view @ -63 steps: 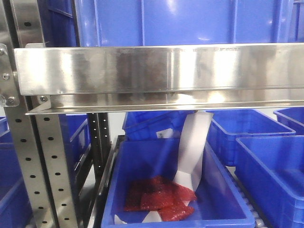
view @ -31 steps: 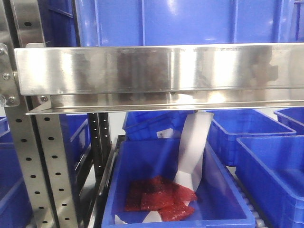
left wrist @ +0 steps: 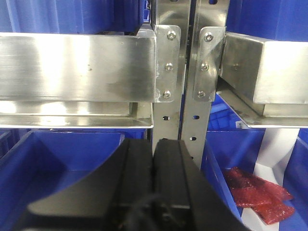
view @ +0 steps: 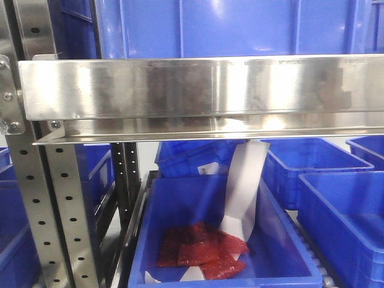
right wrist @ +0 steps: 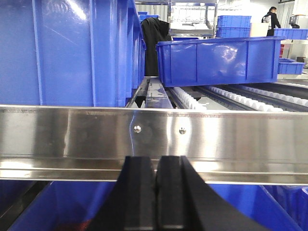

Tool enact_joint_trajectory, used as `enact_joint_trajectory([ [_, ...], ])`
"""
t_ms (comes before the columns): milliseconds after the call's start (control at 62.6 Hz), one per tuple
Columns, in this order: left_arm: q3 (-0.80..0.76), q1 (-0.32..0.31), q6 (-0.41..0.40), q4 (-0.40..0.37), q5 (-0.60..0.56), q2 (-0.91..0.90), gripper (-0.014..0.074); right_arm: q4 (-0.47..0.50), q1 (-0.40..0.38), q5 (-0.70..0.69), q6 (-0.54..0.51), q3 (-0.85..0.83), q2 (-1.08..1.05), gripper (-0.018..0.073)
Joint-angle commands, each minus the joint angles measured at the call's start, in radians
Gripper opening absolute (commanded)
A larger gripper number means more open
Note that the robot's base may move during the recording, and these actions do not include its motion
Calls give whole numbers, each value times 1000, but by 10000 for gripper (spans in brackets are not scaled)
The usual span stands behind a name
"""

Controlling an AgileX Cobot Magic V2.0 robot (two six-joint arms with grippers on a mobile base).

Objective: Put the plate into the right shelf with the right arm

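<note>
Facing the right shelf [view: 204,90], both end effectors pressed together, left [left wrist: 153,159], right [right wrist: 155,166], plate unseen.

The right shelf [view: 204,90] is brushed, shiny steel — its bins [view: 210,240] glossy blue plastic, the paper strip [view: 243,192] matt white.

No text, label, brand or number can be read in any view.
</note>
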Motion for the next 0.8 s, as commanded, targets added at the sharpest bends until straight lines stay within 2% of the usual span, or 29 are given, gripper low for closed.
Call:
enact_joint_trajectory([
  [0,8,-6,3,-4,-84,-2,-47,5,-7,-79,-4,-5,-11,50],
  [783,8,-6,3,-4,-84,-2,-47,5,-7,-79,-4,-5,-11,50],
])
